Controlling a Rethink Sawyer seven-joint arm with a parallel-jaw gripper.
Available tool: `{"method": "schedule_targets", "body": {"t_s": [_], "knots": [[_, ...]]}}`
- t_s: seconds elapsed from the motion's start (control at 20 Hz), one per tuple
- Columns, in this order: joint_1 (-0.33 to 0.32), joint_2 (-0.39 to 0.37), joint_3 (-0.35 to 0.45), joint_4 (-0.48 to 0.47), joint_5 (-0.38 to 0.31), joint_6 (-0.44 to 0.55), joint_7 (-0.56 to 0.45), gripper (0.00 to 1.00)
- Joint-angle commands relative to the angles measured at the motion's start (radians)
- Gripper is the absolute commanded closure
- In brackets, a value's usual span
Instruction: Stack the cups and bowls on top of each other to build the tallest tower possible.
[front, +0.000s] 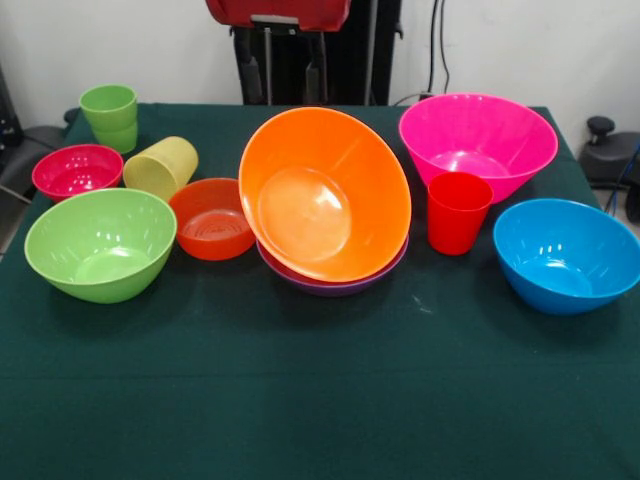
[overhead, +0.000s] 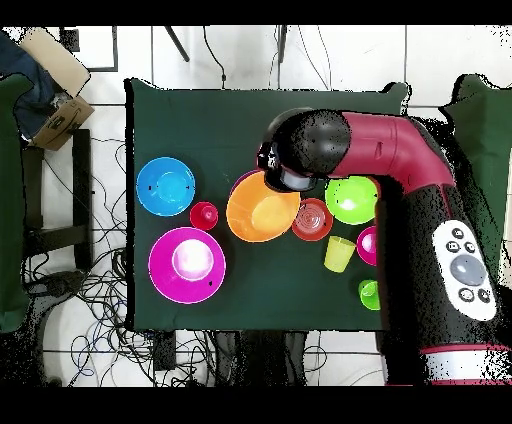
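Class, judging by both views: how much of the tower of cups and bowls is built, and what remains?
Done: only the orange bowl sits tilted in the purple bowl.

In hand: nothing visible; the arm hangs over the table, its claw unseen.

Left: pink bowl, blue bowl, lime-green bowl, both small bowls and all three cups stand apart.

Bare green cloth (front: 320, 400) lies open along the near edge; bowls (front: 325, 195) and cups (front: 458, 212) crowd the middle.

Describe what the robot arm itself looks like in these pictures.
In the overhead view the arm is a thick rounded tube, dark red, with a black joint housing near its end. Its lower link carries a pale grey oval panel with dark round buttons. The gripper is hidden beneath.
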Motion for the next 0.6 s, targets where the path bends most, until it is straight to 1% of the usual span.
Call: {"method": "schedule_targets", "body": {"t_s": [0.05,0.25,0.4,0.6], "knots": [[-0.053,0.051,0.07,-0.01,-0.092,0.106,-0.37,0.0],[-0.093,0.066,0.087,-0.015,-0.095,0.11,-0.395,0.0],[-0.117,0.072,0.096,-0.02,-0.095,0.111,-0.392,0.0],[-0.124,0.081,0.102,-0.027,-0.106,0.112,-0.386,0.0]]}}
